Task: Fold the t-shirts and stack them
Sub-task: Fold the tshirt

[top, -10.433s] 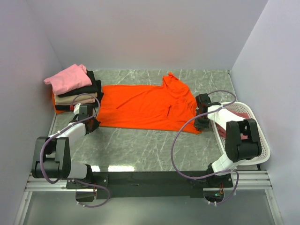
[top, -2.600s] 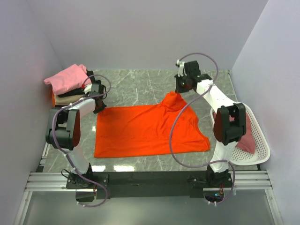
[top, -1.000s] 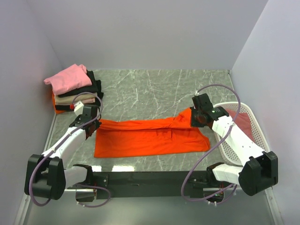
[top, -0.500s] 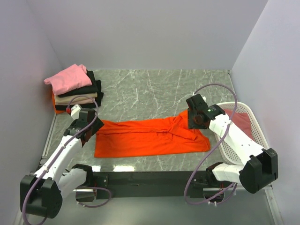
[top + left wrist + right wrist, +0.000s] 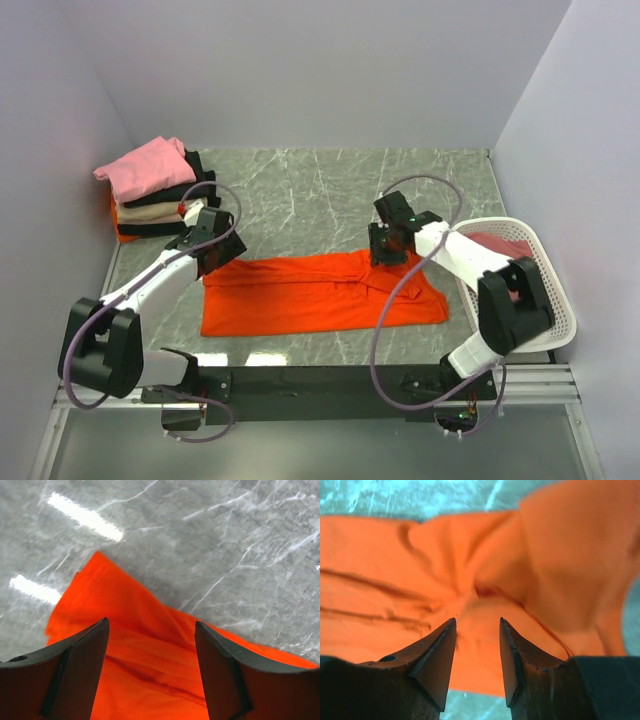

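Top: orange t-shirt (image 5: 310,295) banded at 6 o'clock, t-shirt stack (image 5: 155,190) at 10 o'clock | Left wrist: left gripper (image 5: 151,625) wide, empty, above shirt corner | Right wrist: right gripper (image 5: 477,622) parted, empty, above bunched folds

Orange t-shirt (image 5: 300,295): soft matt cloth, creased. Tabletop (image 5: 300,185): smooth, glossy grey marble-pattern surface with bright reflections. Basket (image 5: 562,305): white plastic lattice.

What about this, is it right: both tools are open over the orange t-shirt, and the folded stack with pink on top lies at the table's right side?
No: the top view shows the folded stack, pink shirt on top, at the left side of the table. The left tool and right tool are open over the orange t-shirt.
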You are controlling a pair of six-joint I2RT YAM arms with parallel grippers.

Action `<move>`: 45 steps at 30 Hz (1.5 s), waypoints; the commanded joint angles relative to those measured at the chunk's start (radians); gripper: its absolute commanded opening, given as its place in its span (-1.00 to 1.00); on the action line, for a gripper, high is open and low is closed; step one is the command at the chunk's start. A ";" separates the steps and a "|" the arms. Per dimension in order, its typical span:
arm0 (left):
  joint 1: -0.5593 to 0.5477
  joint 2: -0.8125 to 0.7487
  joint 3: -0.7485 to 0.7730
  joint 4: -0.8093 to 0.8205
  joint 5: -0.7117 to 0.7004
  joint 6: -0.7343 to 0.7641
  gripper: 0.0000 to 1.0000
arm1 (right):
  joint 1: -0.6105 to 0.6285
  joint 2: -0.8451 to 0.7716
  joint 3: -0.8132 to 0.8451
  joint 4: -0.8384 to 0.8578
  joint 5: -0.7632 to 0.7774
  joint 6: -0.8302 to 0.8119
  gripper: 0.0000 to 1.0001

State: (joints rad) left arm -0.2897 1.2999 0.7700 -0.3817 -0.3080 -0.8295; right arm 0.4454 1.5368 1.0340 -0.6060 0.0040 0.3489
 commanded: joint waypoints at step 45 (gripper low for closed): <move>-0.006 0.093 0.002 0.109 -0.002 0.073 0.49 | 0.259 -0.267 -0.249 -0.110 0.053 0.254 -0.13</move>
State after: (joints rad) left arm -0.2909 1.3754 0.7654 -0.3122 -0.2939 -0.7738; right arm 0.6746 1.3354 0.7898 -0.6666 0.0380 0.5598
